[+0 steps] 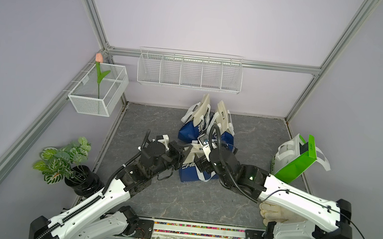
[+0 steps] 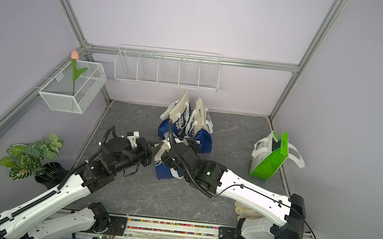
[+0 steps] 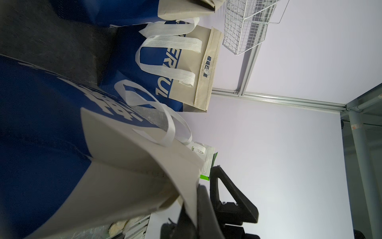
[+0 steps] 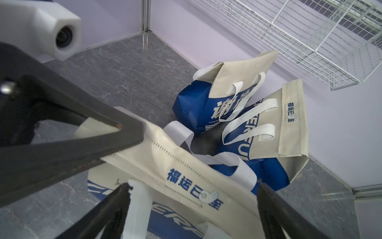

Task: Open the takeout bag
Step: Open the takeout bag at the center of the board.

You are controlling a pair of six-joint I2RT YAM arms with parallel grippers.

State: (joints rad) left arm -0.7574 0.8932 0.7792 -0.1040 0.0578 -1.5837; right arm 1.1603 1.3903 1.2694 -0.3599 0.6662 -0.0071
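Right gripper (image 4: 192,186) closest: jaws wide apart, straddling beige top edge of takeout bag (image 1: 187,175), holding nothing. Left gripper (image 2: 155,145) clamped on same edge's corner. Bag upright at centre of table (image 1: 176,204). Mouth looks unopened; pulling sides apart remains.

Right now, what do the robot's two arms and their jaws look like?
The left arm and right arm have white shells with black joints. A black ribbed conduit follows each; the right arm also carries a thin black cable and small green lights. The jaws are black, hollow triangular frames.
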